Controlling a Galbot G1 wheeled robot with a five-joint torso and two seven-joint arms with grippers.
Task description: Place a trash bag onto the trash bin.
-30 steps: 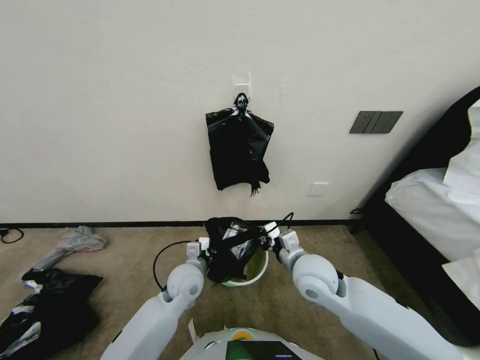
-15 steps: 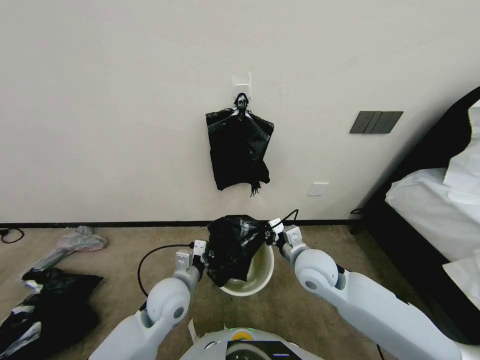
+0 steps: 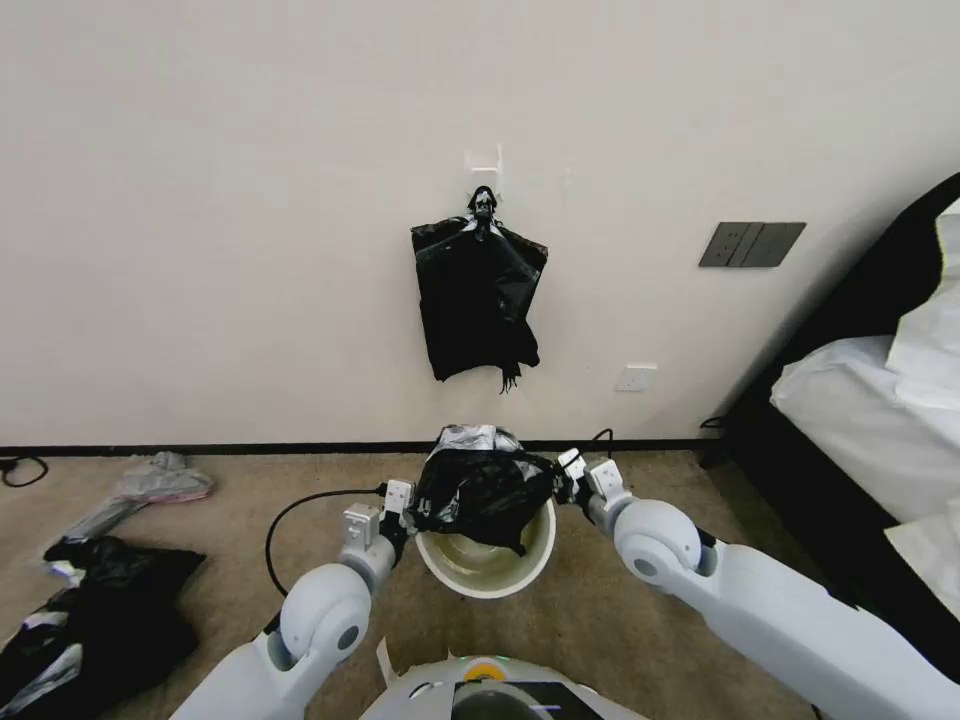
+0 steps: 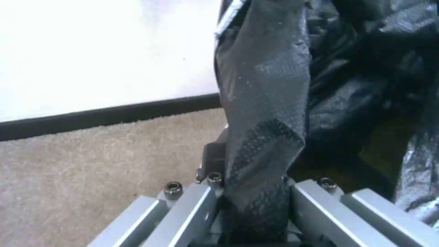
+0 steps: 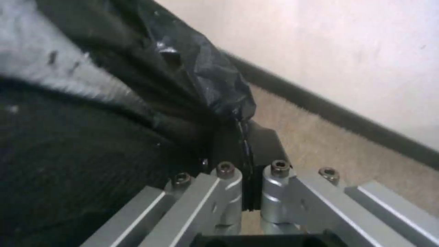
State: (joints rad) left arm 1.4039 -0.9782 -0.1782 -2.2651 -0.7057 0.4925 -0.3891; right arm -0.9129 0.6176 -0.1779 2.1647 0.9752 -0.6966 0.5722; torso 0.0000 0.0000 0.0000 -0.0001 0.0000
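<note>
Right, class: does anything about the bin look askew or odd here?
Yes. The trash bin is tipped, its mouth facing the head camera. The trash bag, gripped by the left tool and right tool, only drapes its far rim.

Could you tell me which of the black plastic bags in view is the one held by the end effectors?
The trash bag stretched over the trash bin, pinched between the left end effector and right end effector; the bundle hangs on the wall, the heap lies on the carpet.

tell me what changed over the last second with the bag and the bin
Both arms spread apart, stretching the trash bag wider and flatter above the trash bin, whose open mouth now shows more. Left pincer and right pincer stay shut on the bag's edges. The bundle on the wall is unchanged.
</note>
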